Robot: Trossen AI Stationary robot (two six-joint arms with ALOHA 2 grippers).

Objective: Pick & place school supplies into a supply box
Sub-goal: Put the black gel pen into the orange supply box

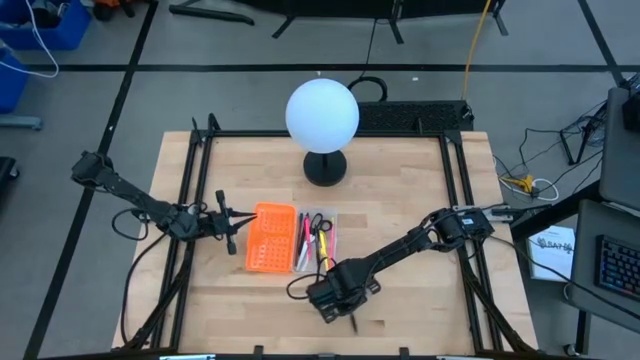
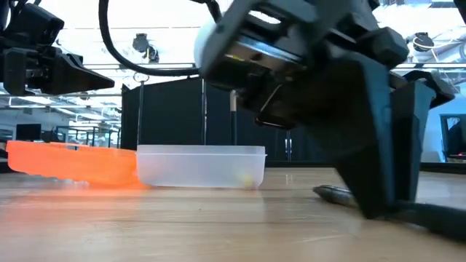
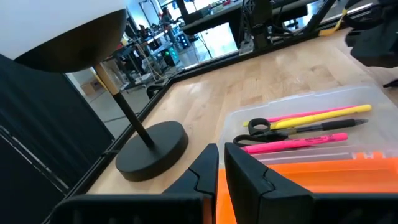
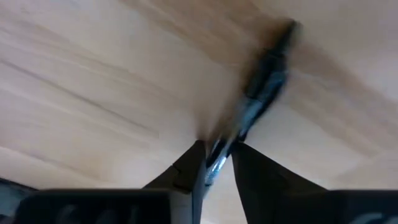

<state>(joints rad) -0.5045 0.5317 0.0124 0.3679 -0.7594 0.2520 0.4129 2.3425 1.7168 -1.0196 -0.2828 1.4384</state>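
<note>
1. The right gripper (image 1: 349, 318) is down at the near edge of the table (image 1: 420, 200), in front of the supply box and a little toward the right side.
2. Its two fingers (image 4: 186, 171) straddle a black pen (image 4: 264, 74) lying flat on the wood. The pads stand close on either side of the barrel, but whether they already pinch it I cannot tell.
3. The pen's long axis runs straight out ahead of the fingers; its middle part sits between the pads and its ends reach out on both sides of the fingers. In the low view the pen (image 2: 338, 193) lies level on the table top, its tip poking out beside the gripper's dark finger.
4. The supply box lies open in the middle of the table: the orange half (image 1: 271, 237) on the left, the clear tray (image 1: 320, 240) joined to it on the right.
5. Inside the clear tray lie small scissors (image 3: 258, 127), a yellow pen (image 3: 323, 115), a dark pen (image 3: 333, 126) and a pink pen (image 3: 298, 143), all side by side, long axes parallel to the tray's long side.
6. The left gripper (image 1: 232, 222) waits just left of the orange half, fingers nearly together with only a narrow slit between them, holding nothing.
7. A white globe lamp (image 1: 322, 115) stands on its black base behind the box.
</note>
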